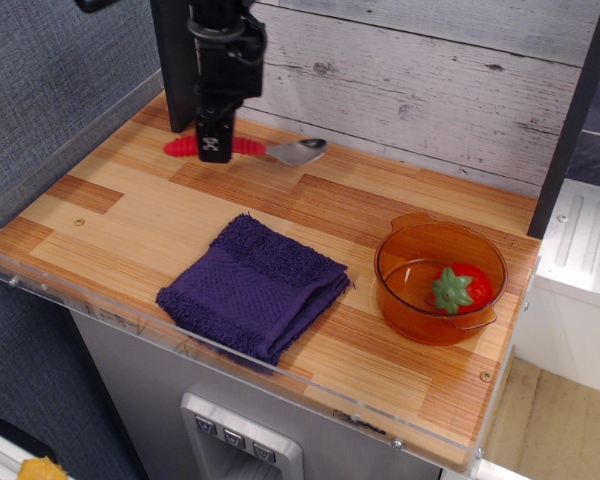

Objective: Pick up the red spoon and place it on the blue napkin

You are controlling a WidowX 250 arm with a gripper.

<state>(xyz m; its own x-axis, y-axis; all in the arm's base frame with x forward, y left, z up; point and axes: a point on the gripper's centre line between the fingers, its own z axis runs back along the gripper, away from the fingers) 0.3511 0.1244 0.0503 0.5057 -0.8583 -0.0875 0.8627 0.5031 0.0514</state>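
The red spoon [248, 148] has a ribbed red handle and a shiny silver bowl [297, 151] pointing right. My gripper [215, 145] is shut on the middle of its red handle and holds it above the back left of the wooden table, near the black post. The blue napkin [252, 287], a folded dark blue-purple terry cloth, lies at the table's front middle, well in front of and slightly right of the gripper.
An orange transparent bowl [418, 262] with a toy strawberry [458, 288] in it stands at the front right. A black post [173, 62] rises at the back left beside the gripper. A white plank wall [430, 80] runs along the back. The table has a clear plastic rim [130, 322].
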